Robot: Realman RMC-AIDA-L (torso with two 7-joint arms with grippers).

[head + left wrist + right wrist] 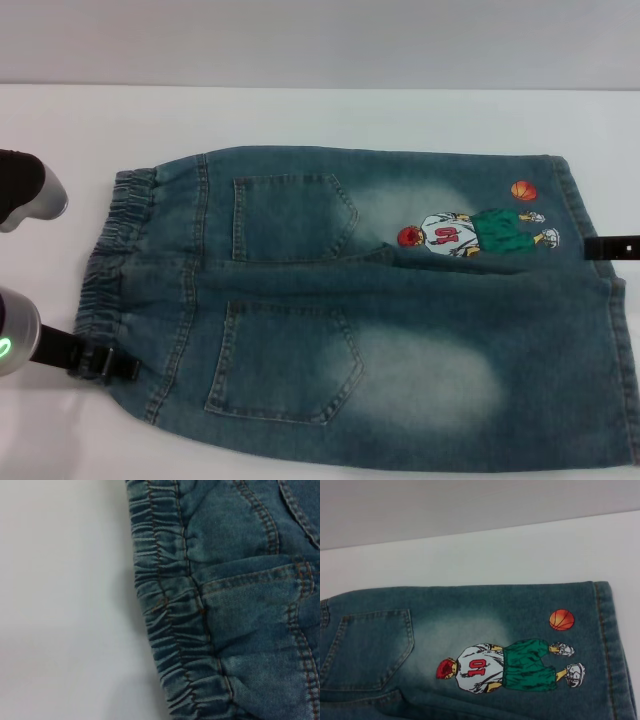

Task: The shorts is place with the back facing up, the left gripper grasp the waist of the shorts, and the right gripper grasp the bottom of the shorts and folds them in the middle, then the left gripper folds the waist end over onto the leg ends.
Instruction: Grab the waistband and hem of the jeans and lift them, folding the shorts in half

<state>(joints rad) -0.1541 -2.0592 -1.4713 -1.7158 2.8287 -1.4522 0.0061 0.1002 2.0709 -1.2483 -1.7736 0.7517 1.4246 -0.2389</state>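
The shorts (380, 310) lie flat, back up, on the white counter (300, 120), with the waist (115, 260) at nine o'clock and the bottom of the shorts (600, 300) at three o'clock. The left hand (115, 366) sits at the waist's seven-o'clock corner, touching the elastic; whether it is clenched cannot be told. The right hand (612, 248) shows only as a black tip at the hem beside the cartoon print (470, 233), its grip likewise unclear. The grasping step appears in hand. Next, both hands need firm pinches before folding along the middle.
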